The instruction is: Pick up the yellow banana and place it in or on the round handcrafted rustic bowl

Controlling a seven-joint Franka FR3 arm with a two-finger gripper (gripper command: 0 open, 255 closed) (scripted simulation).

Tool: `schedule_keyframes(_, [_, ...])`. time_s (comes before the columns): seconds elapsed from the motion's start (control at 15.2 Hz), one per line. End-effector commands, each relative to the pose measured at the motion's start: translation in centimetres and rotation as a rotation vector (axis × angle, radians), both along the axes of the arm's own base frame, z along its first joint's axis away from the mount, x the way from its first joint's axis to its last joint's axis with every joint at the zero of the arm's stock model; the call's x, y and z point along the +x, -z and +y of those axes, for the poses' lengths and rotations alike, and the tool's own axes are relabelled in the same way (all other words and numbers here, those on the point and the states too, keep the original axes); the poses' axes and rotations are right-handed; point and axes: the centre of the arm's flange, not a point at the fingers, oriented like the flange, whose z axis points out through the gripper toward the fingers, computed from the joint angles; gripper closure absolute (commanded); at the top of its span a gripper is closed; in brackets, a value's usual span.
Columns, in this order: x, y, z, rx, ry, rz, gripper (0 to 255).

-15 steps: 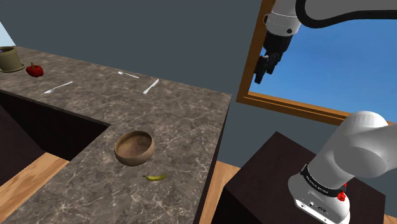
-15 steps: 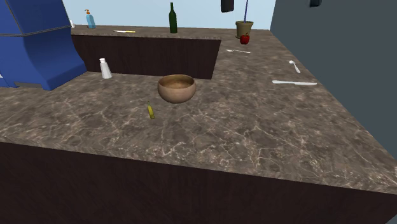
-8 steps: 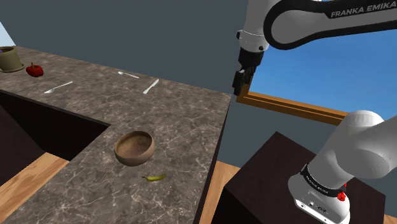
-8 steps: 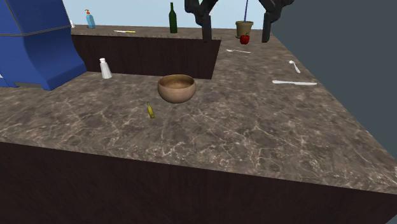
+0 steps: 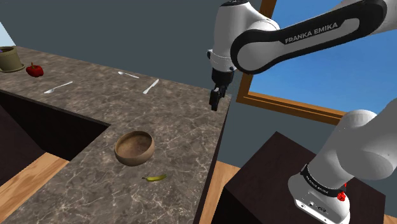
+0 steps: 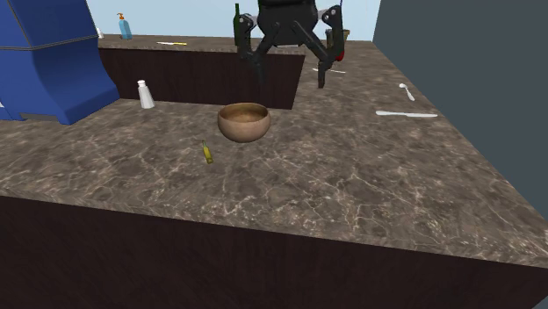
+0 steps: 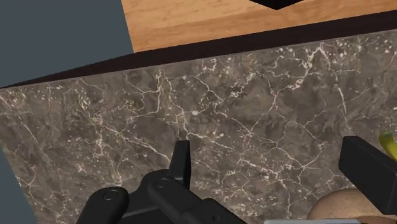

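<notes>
You have nothing finished on this task yet. The banana (image 5: 154, 178) lies on the dark veined counter (image 5: 181, 118), low and left of centre in the shoulder view. It is just beside the bowl (image 5: 134, 147) but not touching it.

The gripper (image 5: 216, 102) hangs in the air at the upper middle of that frame, by the counter's right-hand edge and well apart from the fruit. In the second exterior view its fingers (image 6: 259, 75) are spread wide with nothing between them.

Everything is left for you: come down on the banana, close on it, lift, carry it over the bowl and let go.

The bowl is brown, upright and empty. A small pot (image 5: 9, 58) stands at the upper left of the shoulder view, and it is too small there to tell what it holds.
</notes>
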Motion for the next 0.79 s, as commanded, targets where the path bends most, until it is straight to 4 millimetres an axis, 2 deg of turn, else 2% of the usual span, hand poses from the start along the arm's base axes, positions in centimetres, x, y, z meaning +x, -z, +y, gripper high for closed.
schedule_keyframes(0.0, [0.9,1.5,2.0,0.0,-0.045,0.003,0])
schedule_keyframes(0.73, [4.2,9.9,13.2,-0.005,-0.286,0.026,0])
